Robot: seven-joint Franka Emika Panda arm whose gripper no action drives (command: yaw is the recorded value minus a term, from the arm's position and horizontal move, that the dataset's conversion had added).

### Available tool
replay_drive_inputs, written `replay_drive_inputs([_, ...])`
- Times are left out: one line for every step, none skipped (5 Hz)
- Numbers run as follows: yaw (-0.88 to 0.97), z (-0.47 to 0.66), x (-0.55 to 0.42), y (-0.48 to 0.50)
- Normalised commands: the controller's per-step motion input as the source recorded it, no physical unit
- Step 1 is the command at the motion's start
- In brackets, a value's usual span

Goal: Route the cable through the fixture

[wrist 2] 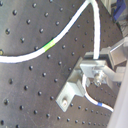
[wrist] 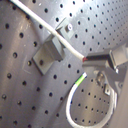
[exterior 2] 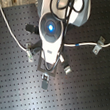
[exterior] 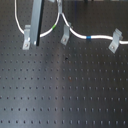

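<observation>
cable (exterior: 75,33): 1; fixture clips (exterior: 64,36): 3; perforated board (exterior: 65,90): 1

A dark perforated metal board (exterior: 70,95), dotted with evenly spaced holes, fills both exterior views under soft, even light.

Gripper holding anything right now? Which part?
Yes: the gripper is pinching the cable, between its green and blue bands, close beside a clip fixture.
</observation>
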Motion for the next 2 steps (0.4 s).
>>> replay_drive_inputs([0.09, 0.24, 0.082, 0.137])
replay_drive_inputs([0.03, 0.38, 0.113, 0.055])
